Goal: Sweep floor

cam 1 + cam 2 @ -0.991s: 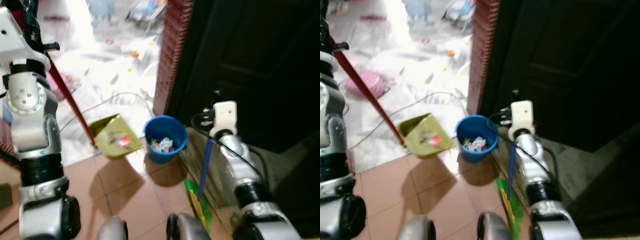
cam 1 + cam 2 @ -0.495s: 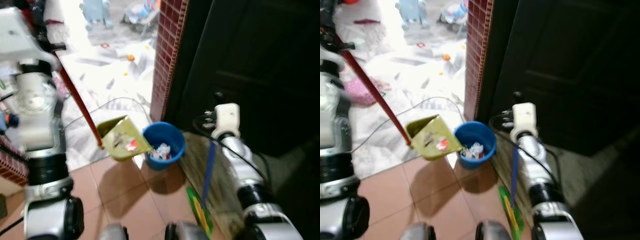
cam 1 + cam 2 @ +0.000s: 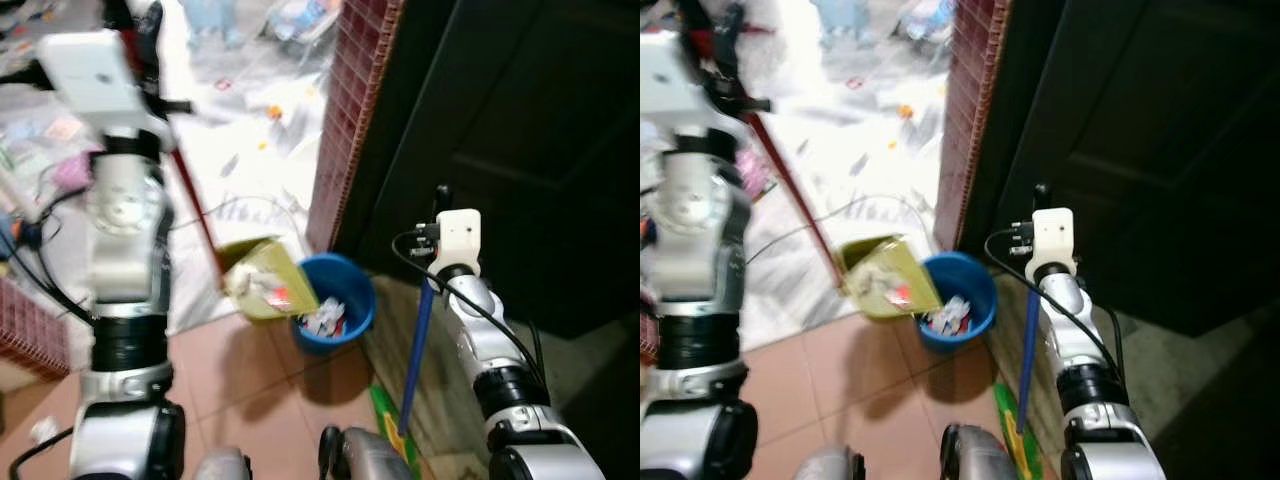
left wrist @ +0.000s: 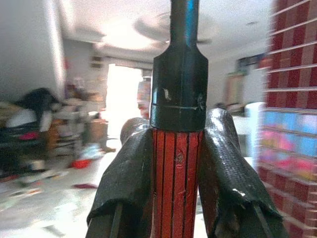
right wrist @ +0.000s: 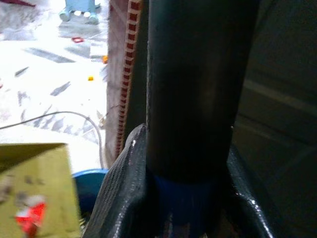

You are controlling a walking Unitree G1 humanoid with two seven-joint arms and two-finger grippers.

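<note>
Strong daylight comes from about 11 o'clock in the head views, washing the far floor [image 3: 250,150] out to near white with glare. From 12 to 5 o'clock the door [image 3: 520,150] sits in deep shade, almost black. The near tiles [image 3: 250,370] are dim and warm, and the bucket [image 3: 340,305] casts a soft shadow toward 6 o'clock. The left arm [image 3: 120,230] is smeared by motion blur, and the whole scene is slightly soft. In the left wrist view the doorway [image 4: 121,94] is blown out, the room is hazy, and the handle [image 4: 178,163] is sharp. The right wrist view is dark and unfocused up close, with glare at 9 o'clock.
</note>
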